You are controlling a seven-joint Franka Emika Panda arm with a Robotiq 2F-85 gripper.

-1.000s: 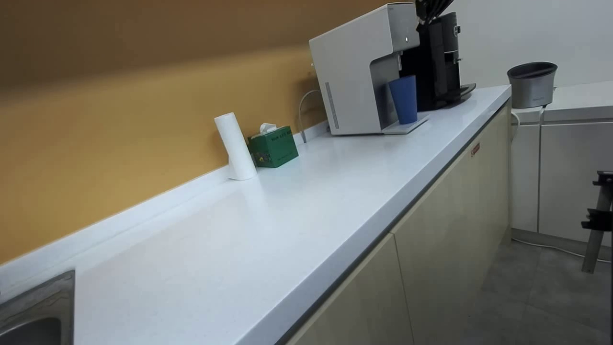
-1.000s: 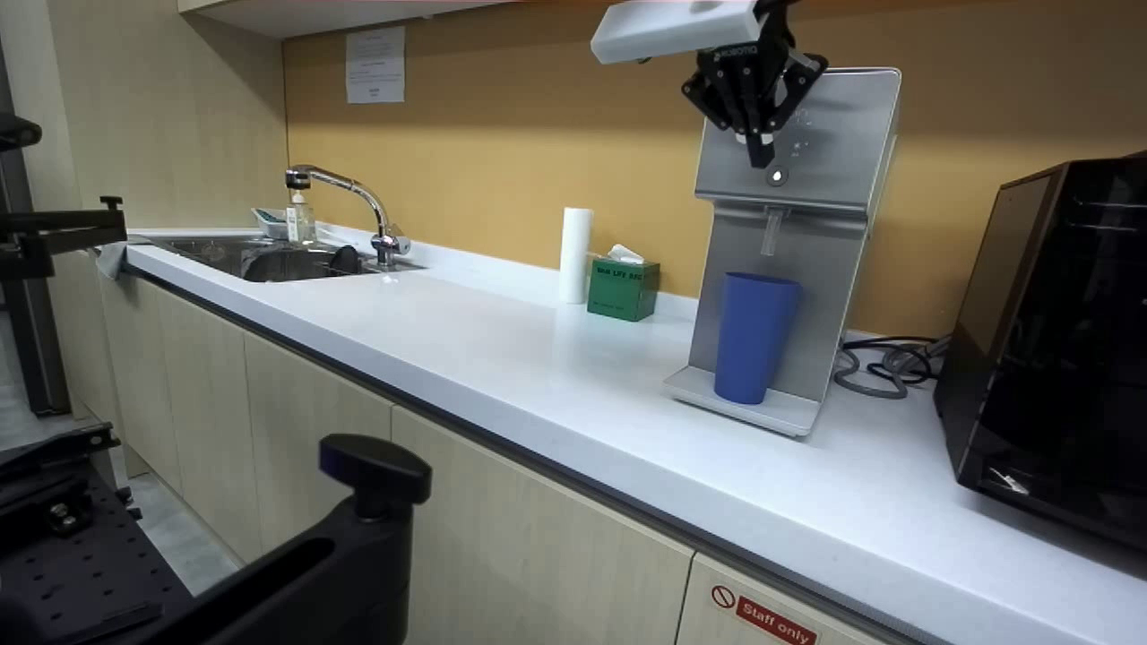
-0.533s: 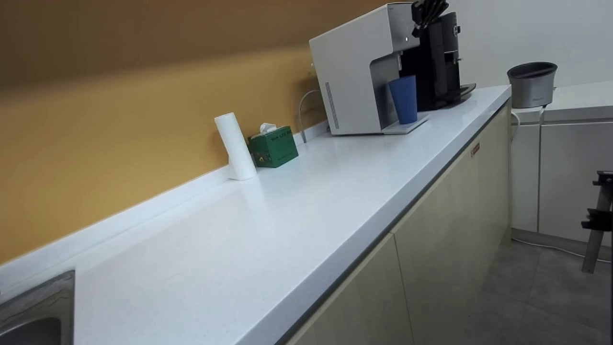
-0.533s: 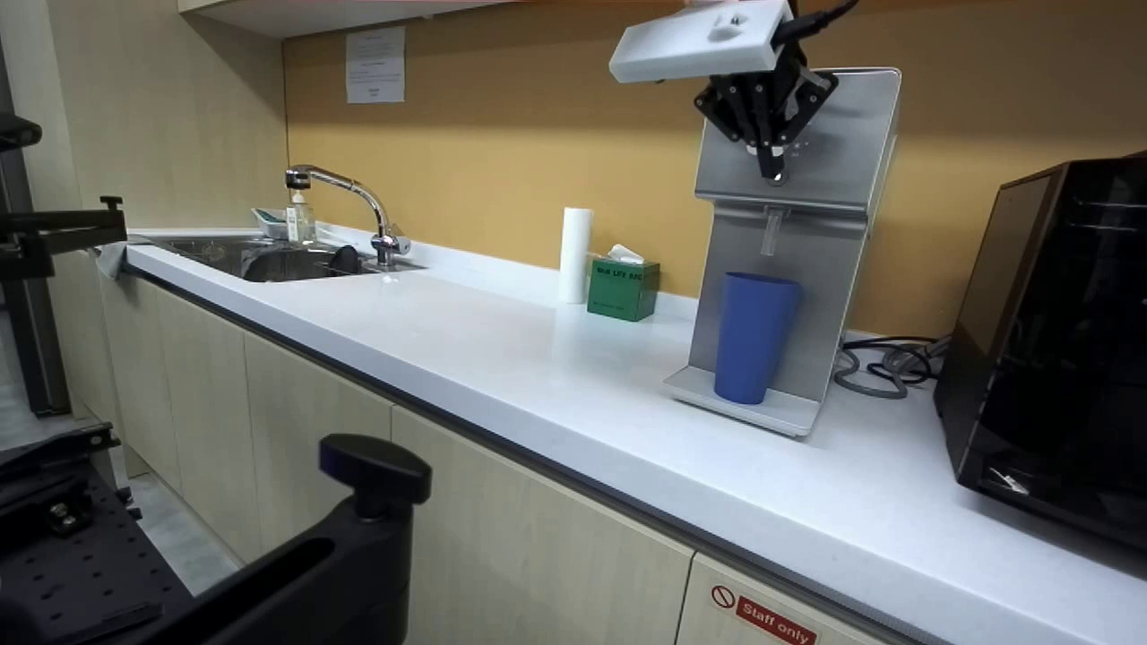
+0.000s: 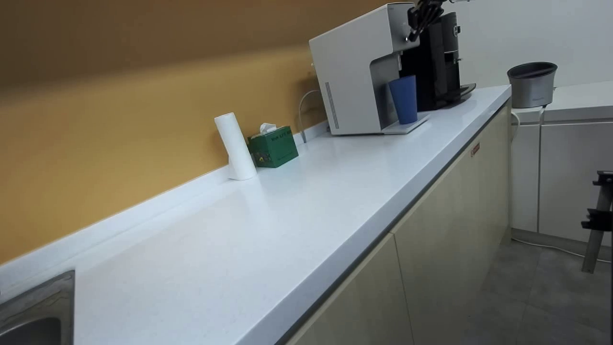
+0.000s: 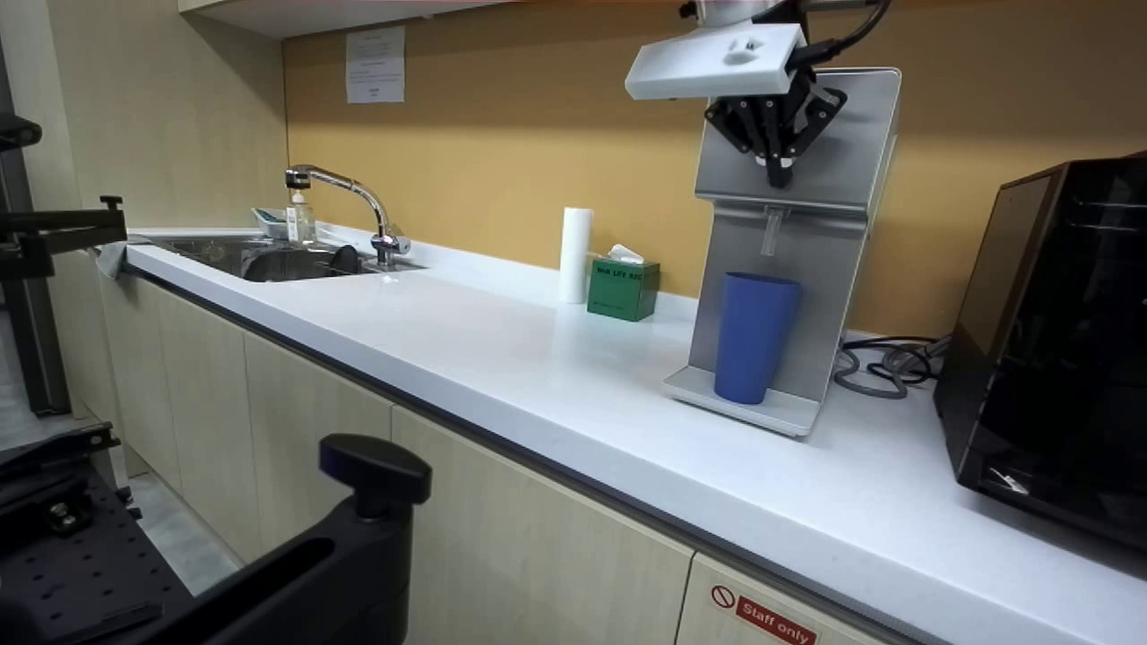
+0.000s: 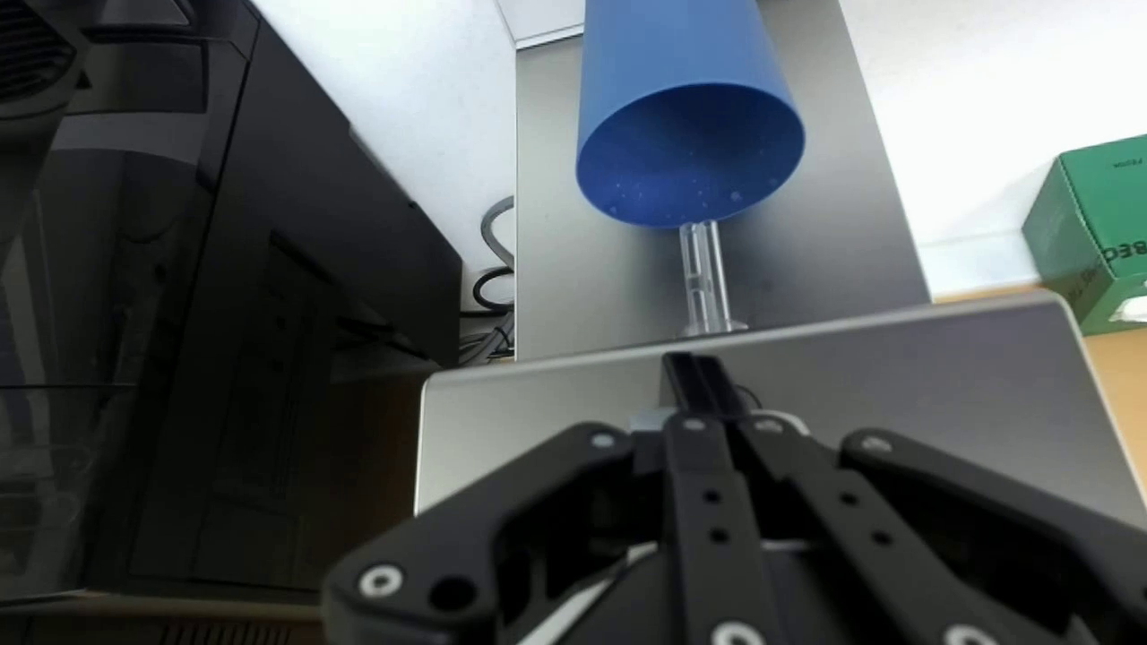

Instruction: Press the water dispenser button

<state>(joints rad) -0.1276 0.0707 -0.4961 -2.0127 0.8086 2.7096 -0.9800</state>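
Gripper (image 7: 695,367) narrow, fingertips together, angled down at the upper front of the water dispenser (image 6: 842,166), which stands on the counter (image 6: 502,349) near a black appliance (image 6: 1048,358). Round button (image 7: 751,396) partly hidden by the tips; whether they touch it, cannot tell. Blue cup (image 6: 755,339) stands on the dispenser's base (image 6: 793,414), below the clear spout (image 6: 771,231).

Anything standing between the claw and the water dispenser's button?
Nothing visible. The claw, its jaws shut, is right in front of the water dispenser, at its upper panel. The blue cup stands below, under the spout, out of that path. Whether the claw touches the panel is unclear.
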